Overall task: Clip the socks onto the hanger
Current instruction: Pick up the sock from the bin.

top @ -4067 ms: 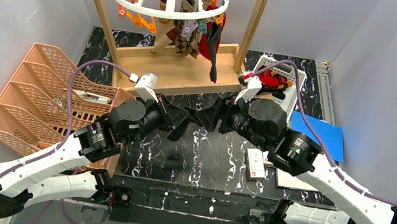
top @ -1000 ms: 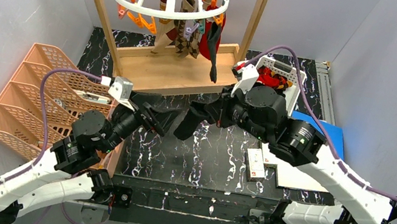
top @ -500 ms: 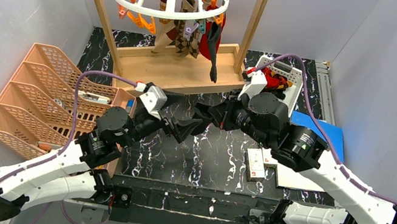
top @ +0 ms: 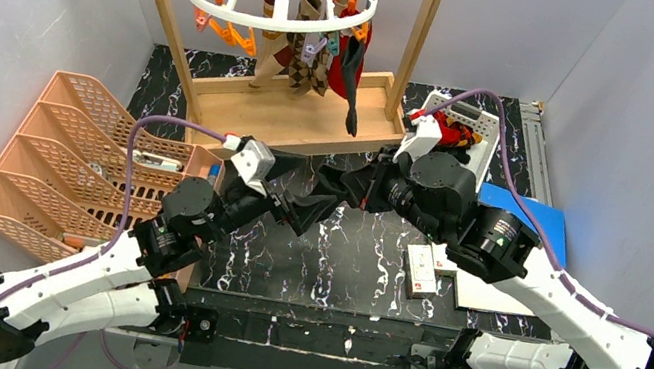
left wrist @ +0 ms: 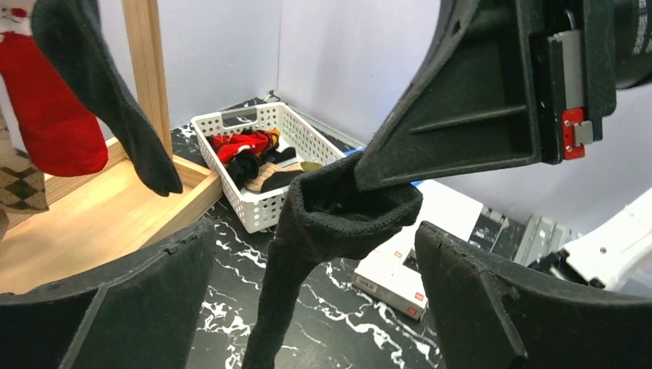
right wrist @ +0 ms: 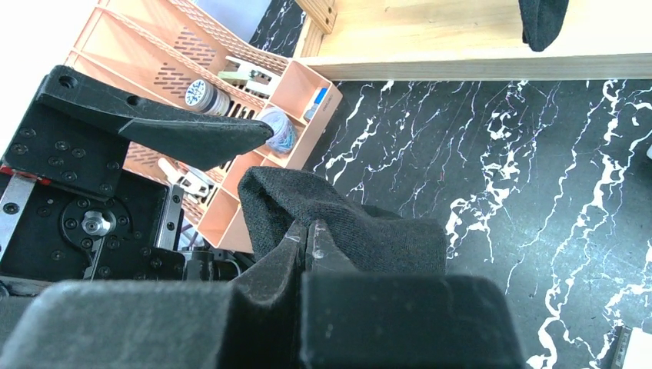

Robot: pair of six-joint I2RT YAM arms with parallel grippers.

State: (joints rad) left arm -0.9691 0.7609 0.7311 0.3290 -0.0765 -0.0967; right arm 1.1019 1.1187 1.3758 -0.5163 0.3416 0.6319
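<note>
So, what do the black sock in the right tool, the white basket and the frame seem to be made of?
The black sock looks like matte knitted fabric: fine weave, soft folds. The white basket is probably smooth plastic: moulded lattice walls. The frame looks like pale unpainted wood: visible grain.

Bright, even, diffuse lighting; shadows faint and soft. Wrist views slightly blurred in the nearest foreground (around 6 o'clock).

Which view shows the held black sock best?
Left wrist: the black sock shows its open cuff and hanging leg clearly, pinched by the right tool. Right wrist shows only a bunched cuff; top view, just a small dark shape.
</note>
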